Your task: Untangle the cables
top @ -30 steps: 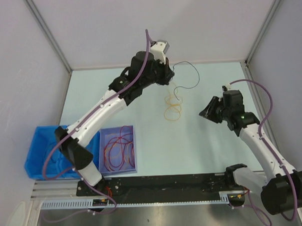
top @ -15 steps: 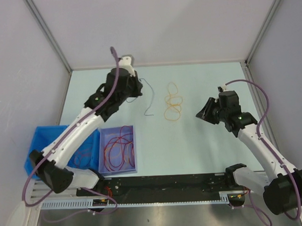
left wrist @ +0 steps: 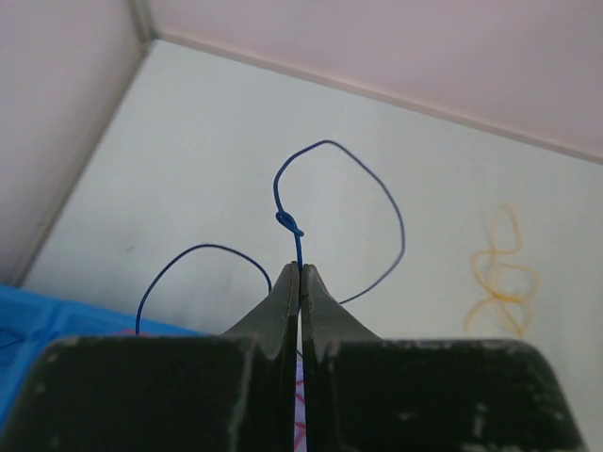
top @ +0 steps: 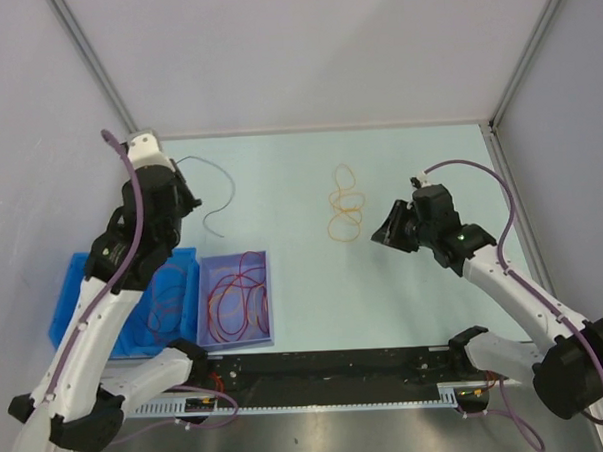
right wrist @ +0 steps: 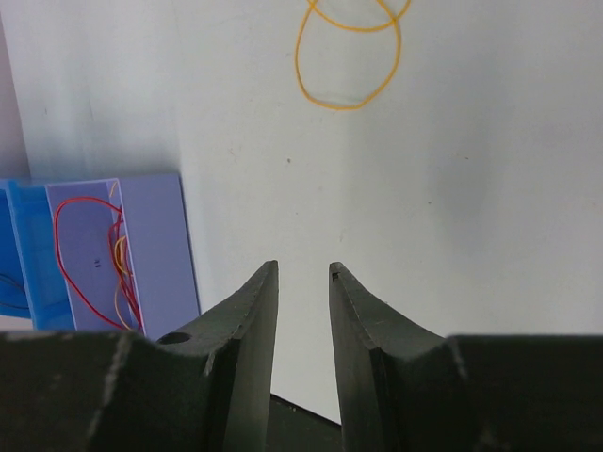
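Two arms lean over the pale green table in the top external view. The left gripper is raised near the far left corner, and a thin blue cable curls away from it in the air, well apart from the others. A small tangle of orange cables lies flat on the table in the middle, just left of the right gripper. At the near left sits a lavender tray with red cables coiled in it, touching a blue bin on its left. That bin seems to hold more thin loops, though they are hard to make out.

From the left wrist, the fingers are pressed together on the blue cable. It rises from their tips to a small twist, then opens into one loop above and another trailing down to the left. The orange tangle lies on the table far to the right.

From the right wrist, the fingers stand apart with nothing between them, above bare table. One orange loop lies ahead, and the lavender tray with its red strands is at the left.
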`<control>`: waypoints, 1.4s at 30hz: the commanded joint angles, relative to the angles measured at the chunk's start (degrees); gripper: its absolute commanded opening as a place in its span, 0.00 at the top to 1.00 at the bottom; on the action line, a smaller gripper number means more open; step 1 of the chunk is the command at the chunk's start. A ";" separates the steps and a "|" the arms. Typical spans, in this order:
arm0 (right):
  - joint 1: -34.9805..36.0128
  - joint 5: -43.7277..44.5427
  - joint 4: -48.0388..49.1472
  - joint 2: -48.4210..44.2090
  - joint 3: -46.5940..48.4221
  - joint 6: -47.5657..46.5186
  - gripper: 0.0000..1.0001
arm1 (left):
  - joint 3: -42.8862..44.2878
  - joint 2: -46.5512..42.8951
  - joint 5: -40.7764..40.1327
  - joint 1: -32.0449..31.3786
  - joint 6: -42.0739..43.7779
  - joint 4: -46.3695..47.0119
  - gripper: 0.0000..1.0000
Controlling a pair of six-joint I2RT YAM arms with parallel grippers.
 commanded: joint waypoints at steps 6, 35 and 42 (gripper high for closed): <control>6.00 1.42 4.55 2.44 0.24 2.85 0.68 | -1.42 -9.11 -17.99 7.46 1.26 -12.72 1.00; 24.90 8.54 -1.51 9.30 7.62 5.31 0.68 | -13.11 -13.60 -4.65 52.82 0.29 -3.59 1.00; 25.61 8.54 -0.98 10.36 7.62 5.22 0.68 | -14.69 -12.89 -5.70 52.82 -0.32 -2.80 0.56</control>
